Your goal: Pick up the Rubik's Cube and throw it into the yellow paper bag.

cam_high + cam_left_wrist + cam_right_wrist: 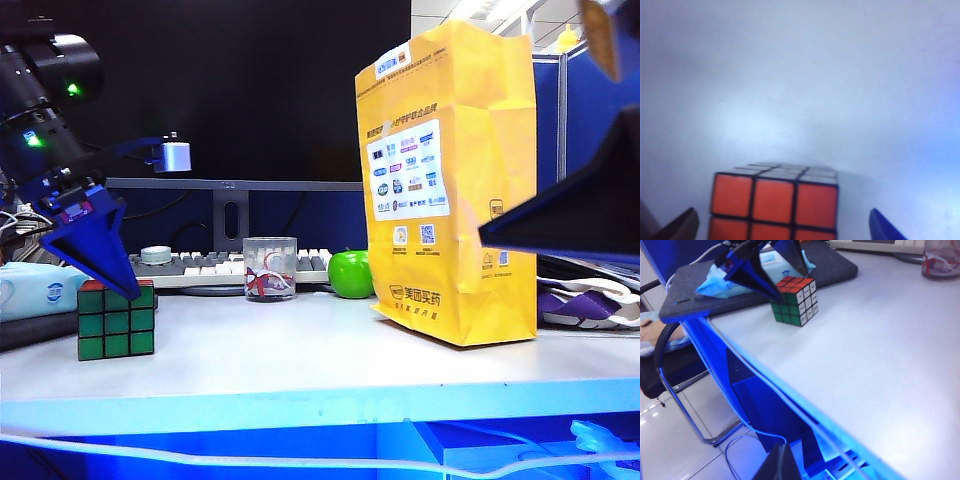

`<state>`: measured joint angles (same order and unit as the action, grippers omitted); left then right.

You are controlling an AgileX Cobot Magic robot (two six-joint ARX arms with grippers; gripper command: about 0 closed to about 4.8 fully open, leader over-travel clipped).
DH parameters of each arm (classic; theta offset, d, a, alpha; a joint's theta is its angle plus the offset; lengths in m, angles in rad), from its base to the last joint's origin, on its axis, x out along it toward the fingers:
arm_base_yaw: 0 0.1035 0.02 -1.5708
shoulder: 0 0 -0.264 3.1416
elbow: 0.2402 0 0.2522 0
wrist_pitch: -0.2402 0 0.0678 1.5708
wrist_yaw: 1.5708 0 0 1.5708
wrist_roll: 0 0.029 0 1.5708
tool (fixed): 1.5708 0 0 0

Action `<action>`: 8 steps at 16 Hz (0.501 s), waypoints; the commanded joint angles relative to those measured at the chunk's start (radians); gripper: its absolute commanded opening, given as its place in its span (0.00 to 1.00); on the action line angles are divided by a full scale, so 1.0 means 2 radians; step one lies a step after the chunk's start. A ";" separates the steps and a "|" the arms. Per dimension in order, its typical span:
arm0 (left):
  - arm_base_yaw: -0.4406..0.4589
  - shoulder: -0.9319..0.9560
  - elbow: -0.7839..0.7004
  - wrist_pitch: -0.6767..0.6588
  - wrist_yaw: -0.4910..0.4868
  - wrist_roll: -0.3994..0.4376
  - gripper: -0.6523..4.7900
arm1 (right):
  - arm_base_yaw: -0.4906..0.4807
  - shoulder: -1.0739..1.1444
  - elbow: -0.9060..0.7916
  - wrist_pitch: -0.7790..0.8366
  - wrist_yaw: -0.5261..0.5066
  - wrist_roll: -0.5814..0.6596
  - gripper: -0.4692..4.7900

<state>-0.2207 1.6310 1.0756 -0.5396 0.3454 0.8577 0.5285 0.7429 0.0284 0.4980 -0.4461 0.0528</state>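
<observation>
Green-faced Rubik's Cube [116, 320], one in number, sits on the white bench [300, 350] near its front left edge. Left gripper [782, 225] straddles it from above, fingers [680, 227] spread wide, one on each side, apart from the cube. Right gripper [777, 465] hangs off the bench edge; it is shut on nothing. Farther back: one clear cup [270, 268], one green apple [351, 274], one yellow paper bag [450, 190] standing upright at right.
</observation>
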 commanded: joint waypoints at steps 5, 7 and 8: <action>0.000 0.004 0.002 -0.024 -0.006 0.002 1.00 | 0.000 0.021 0.026 0.027 -0.002 -0.018 0.09; 0.000 0.013 0.002 -0.028 -0.006 -0.010 0.76 | 0.000 0.022 0.026 0.027 -0.002 -0.018 0.09; 0.000 0.019 0.002 -0.028 -0.006 -0.012 0.51 | 0.000 0.022 0.026 0.027 -0.002 -0.018 0.09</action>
<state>-0.2207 1.6596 1.0771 -0.5877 0.3290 0.8436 0.5285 0.7876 0.0757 0.5339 -0.4461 0.0204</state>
